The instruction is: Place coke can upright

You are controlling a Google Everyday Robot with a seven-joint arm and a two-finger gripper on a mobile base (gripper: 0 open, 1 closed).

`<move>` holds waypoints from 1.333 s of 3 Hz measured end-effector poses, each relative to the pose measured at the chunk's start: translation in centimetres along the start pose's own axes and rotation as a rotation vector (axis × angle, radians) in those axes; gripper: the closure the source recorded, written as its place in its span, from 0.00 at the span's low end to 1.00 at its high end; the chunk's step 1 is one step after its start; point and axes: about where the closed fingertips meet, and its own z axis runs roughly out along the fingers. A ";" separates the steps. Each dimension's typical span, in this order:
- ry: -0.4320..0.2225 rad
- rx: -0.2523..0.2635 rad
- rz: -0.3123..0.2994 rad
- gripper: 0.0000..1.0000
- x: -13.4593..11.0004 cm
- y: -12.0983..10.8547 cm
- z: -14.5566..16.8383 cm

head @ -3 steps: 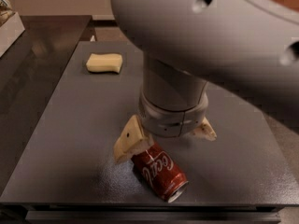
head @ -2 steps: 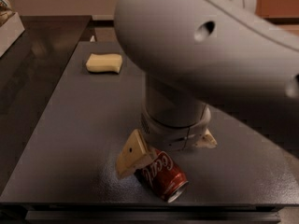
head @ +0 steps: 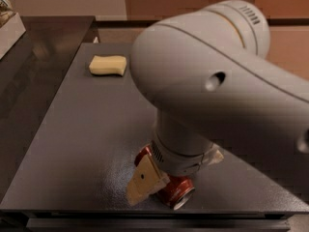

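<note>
The coke can (head: 174, 193) is red with a silver end and lies on its side near the front edge of the dark grey table (head: 87, 129). My gripper (head: 178, 170) is lowered right over it. One tan finger (head: 145, 180) stands at the can's left side and the other finger (head: 216, 156) at its right, so the jaws straddle the can and stand open. The grey wrist and arm hide most of the can's middle. No white script shows.
A yellow sponge (head: 107, 65) lies at the table's far left. A light box (head: 8, 25) stands on the dark counter at the upper left. The table's front edge (head: 145, 211) runs just below the can.
The arm has come down and forward, so the fingers have dropped from above the can to either side of it. The can has stayed lying in place.
</note>
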 end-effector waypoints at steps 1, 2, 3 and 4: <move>-0.011 -0.017 -0.016 0.00 0.0 0.0 1.1; -0.036 -0.045 -0.025 0.17 0.1 -0.3 2.0; -0.052 -0.069 -0.018 0.41 0.2 -0.3 2.4; -0.054 -0.071 0.004 0.65 0.5 -0.2 2.0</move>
